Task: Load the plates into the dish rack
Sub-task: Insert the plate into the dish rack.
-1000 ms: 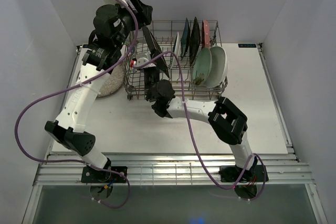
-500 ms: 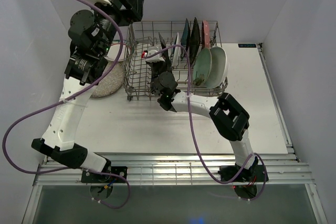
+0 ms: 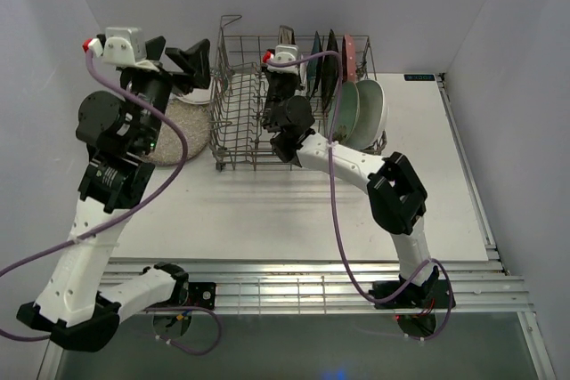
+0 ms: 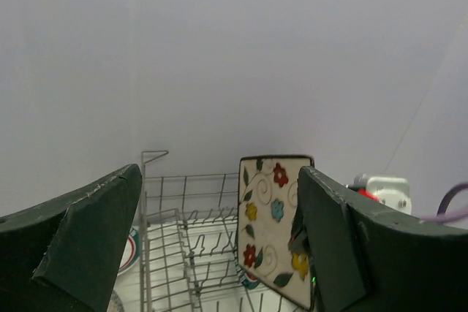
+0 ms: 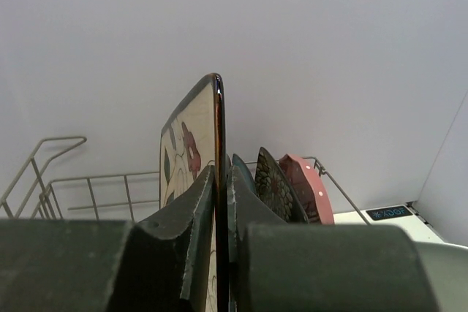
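The grey wire dish rack stands at the back of the table. In its right end several plates stand on edge: the white oval, the mint round, the pink and the black floral. My right gripper is shut on the edge of the cream flowered square plate, holding it upright over the middle of the rack, just left of those plates. My left gripper hangs open and holds nothing, left of the rack above the table.
A speckled grey round plate lies flat on the table left of the rack. A white plate with a red and green rim lies behind it. The rack's left half holds only bare tines. Walls close in at the back and on both sides.
My left gripper has opened wide and swung left, away from the rack. My right gripper has carried the cream flowered plate toward the back of the rack and turned it upright.
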Controlling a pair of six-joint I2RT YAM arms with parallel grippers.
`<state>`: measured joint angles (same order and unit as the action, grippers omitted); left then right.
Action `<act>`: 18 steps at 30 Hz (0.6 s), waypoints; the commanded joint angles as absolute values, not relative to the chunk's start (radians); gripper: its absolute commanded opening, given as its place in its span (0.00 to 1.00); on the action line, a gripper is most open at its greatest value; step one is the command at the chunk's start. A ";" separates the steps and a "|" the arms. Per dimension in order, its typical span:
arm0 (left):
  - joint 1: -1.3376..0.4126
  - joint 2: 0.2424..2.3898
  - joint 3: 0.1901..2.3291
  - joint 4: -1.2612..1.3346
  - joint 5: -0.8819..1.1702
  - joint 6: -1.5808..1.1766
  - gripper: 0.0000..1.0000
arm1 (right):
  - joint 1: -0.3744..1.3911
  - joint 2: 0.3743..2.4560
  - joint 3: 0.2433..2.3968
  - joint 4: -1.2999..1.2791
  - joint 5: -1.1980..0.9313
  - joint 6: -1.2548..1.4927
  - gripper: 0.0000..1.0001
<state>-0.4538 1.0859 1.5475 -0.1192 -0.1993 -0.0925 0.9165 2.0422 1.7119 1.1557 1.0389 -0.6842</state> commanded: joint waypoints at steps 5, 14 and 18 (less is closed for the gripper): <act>-0.454 0.890 1.301 -0.063 -0.126 0.040 0.98 | 0.870 2.040 1.888 1.212 0.927 -0.569 0.08; -0.454 0.672 0.947 0.054 -0.124 0.103 0.98 | 0.810 2.152 2.057 1.075 0.876 -0.497 0.08; -0.454 0.640 0.830 0.101 -0.205 0.159 0.98 | 0.776 2.181 2.100 0.999 0.851 -0.430 0.08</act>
<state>-0.4538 0.6598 0.8806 0.0349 -0.1532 0.1005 0.8085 2.2196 1.9812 0.8940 0.9482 -0.5251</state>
